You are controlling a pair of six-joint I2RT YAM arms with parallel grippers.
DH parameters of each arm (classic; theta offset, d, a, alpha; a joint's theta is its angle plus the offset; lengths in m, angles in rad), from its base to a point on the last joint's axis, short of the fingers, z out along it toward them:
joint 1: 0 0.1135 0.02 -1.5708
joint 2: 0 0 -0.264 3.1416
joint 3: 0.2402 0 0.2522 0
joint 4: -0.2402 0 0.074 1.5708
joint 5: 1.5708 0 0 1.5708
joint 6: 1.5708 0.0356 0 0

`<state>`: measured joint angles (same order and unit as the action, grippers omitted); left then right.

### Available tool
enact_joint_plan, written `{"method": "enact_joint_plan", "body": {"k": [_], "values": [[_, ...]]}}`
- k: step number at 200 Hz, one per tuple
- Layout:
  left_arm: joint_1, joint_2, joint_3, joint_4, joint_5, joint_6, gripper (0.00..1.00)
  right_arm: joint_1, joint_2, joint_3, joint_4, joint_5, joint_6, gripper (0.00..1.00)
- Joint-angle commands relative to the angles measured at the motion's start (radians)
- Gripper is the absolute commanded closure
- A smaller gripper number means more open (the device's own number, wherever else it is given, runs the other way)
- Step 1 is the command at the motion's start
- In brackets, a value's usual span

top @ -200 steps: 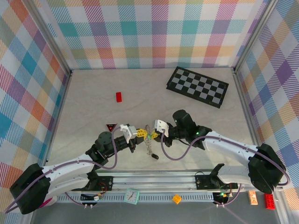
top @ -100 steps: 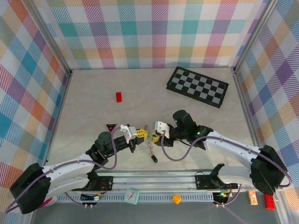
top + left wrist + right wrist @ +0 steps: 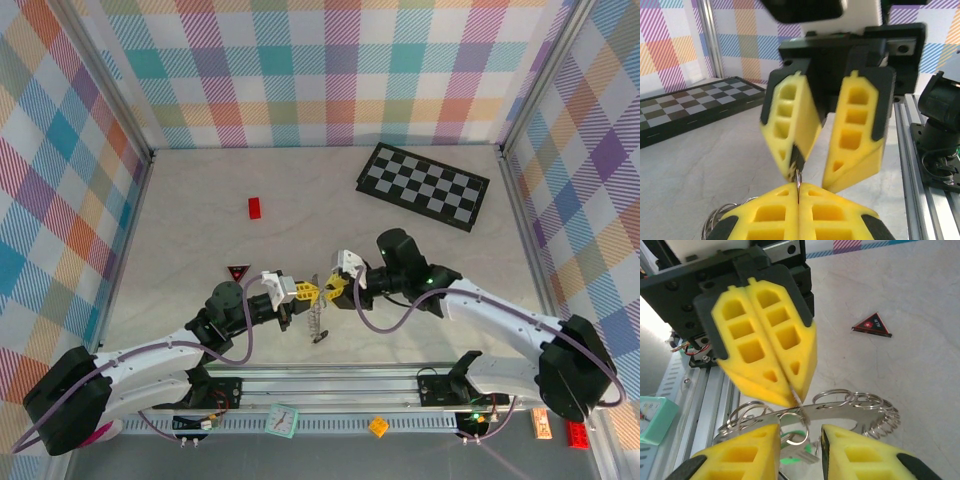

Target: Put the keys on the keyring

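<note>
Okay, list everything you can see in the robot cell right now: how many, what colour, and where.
keyring: one, silver, hanging between the grippers near the table's front edge.
keys: count unclear, a light green bit under the rings.
chequered board: one, black and white, far right of the table.
red brick: one, far left of centre.
triangle: one, red and black, beside the left arm.
clock: one, mint green, in front of the rail.
orange block: one, in front of the rail.
red block: one, front right corner.
left gripper: yellow fingers, shut on the keyring.
right gripper: yellow fingers, open, facing the left gripper.
</note>
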<state>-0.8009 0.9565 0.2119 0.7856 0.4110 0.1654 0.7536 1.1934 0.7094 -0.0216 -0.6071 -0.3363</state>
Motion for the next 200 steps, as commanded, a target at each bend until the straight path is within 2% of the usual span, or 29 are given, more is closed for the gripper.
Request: {"method": "enact_joint_plan", "body": {"k": [1,60,86,101,112,123,136,143,169,200], "values": [[-0.006,-0.002,0.022,0.061,0.047,0.011,1.0,-0.002,0.022,0.025,0.066,-0.056,0.046,0.73],[-0.006,0.011,0.026,0.079,0.063,0.007,1.0,-0.002,0.02,0.008,0.095,-0.103,0.039,0.76],[-0.007,0.018,0.026,0.096,0.061,0.0,1.0,-0.003,0.023,0.007,0.095,-0.112,0.028,0.87],[-0.007,0.021,0.032,0.087,0.052,-0.004,1.0,-0.002,0.017,0.011,0.082,-0.118,0.01,1.0],[-0.007,0.018,0.038,0.062,0.029,-0.009,1.0,-0.002,0.009,0.014,0.059,-0.112,-0.008,1.0],[-0.006,0.009,0.041,0.037,0.005,-0.011,0.92,-0.002,-0.006,0.022,0.024,-0.1,-0.036,1.0],[-0.006,-0.013,0.053,-0.033,-0.029,-0.008,0.76,-0.002,-0.023,0.041,-0.035,-0.066,-0.085,1.0],[-0.007,-0.027,0.067,-0.086,-0.043,0.002,0.72,-0.002,-0.03,0.058,-0.082,-0.039,-0.11,1.0],[-0.009,-0.075,0.147,-0.359,-0.06,0.069,0.67,0.007,-0.016,0.158,-0.291,0.05,-0.222,1.0],[-0.008,-0.078,0.231,-0.579,-0.052,0.142,0.67,0.035,0.017,0.251,-0.453,0.135,-0.312,1.0]]}}
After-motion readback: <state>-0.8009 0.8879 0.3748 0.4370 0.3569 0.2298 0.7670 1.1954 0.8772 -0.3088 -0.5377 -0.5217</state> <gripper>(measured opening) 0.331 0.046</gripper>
